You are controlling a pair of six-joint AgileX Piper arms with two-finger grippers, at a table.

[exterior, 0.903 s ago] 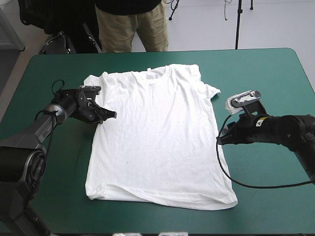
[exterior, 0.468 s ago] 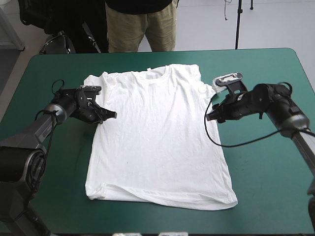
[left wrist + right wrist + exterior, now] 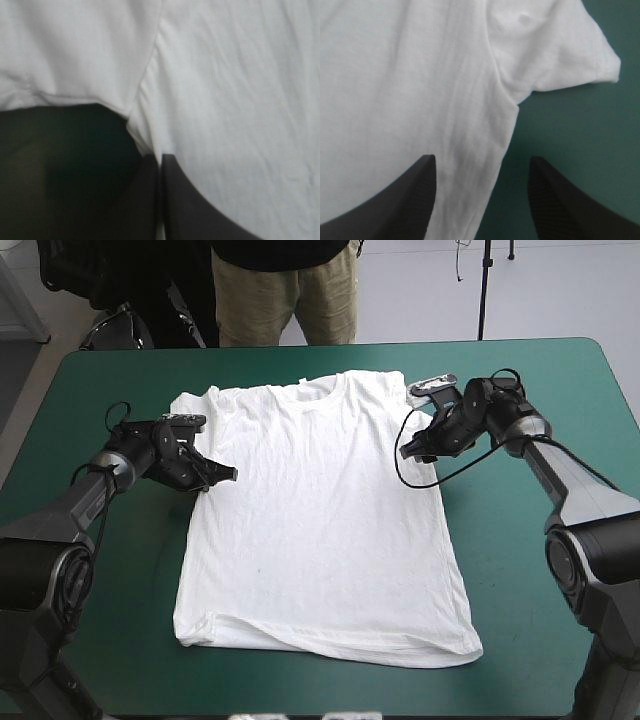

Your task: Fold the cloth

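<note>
The white T-shirt (image 3: 320, 530) lies spread flat on the table, collar toward the far edge and hem toward the near edge. My left gripper (image 3: 228, 473) sits at the shirt's left side, just below the left sleeve. In the left wrist view the left gripper (image 3: 159, 157) is shut, its black fingers meeting on the T-shirt (image 3: 240, 100) where sleeve and side seam join. My right gripper (image 3: 404, 451) hovers at the shirt's right side under the right sleeve (image 3: 560, 55). In the right wrist view the right gripper (image 3: 481, 164) is open, with the T-shirt's side edge (image 3: 485, 150) between its fingers.
The teal-green cover (image 3: 540, 380) shows as bare strips on both sides of the shirt and beyond the collar. The shirt's hem (image 3: 330, 650) lies near the table's front edge. Ahead of the right gripper, bare cover (image 3: 580, 130) lies beside the sleeve.
The right arm has swung from beside the shirt's middle toward the far edge and inward, ending at the right armpit. The left arm and the shirt have not moved.
</note>
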